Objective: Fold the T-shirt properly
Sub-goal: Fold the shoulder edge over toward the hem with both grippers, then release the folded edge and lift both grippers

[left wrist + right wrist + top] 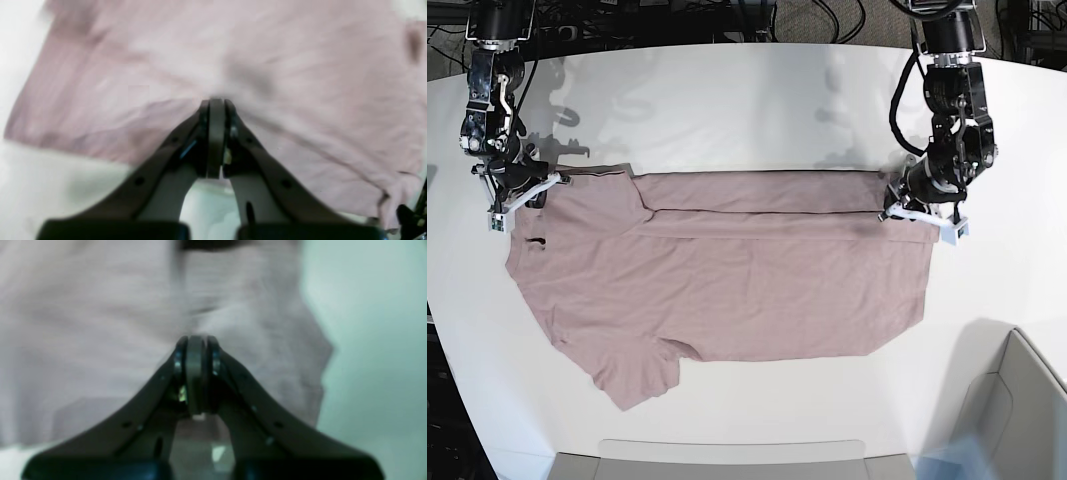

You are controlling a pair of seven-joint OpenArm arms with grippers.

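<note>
The mauve-pink T-shirt (727, 290) lies spread on the white table (757, 100), with its far long edge folded over toward the middle as a narrow band. One sleeve sticks out at the near left. My left gripper (895, 212) is shut on the fabric at the shirt's far left corner; in the left wrist view the closed jaws (217, 101) pinch the cloth (300, 66). My right gripper (549, 184) is shut on the fabric at the far right corner; the right wrist view shows its jaws (196, 338) closed on the cloth (83, 340).
A grey bin (1017, 400) stands at the near right corner. A grey tray edge (727, 455) runs along the table's front. Cables and dark equipment (727, 15) lie behind the table's far edge.
</note>
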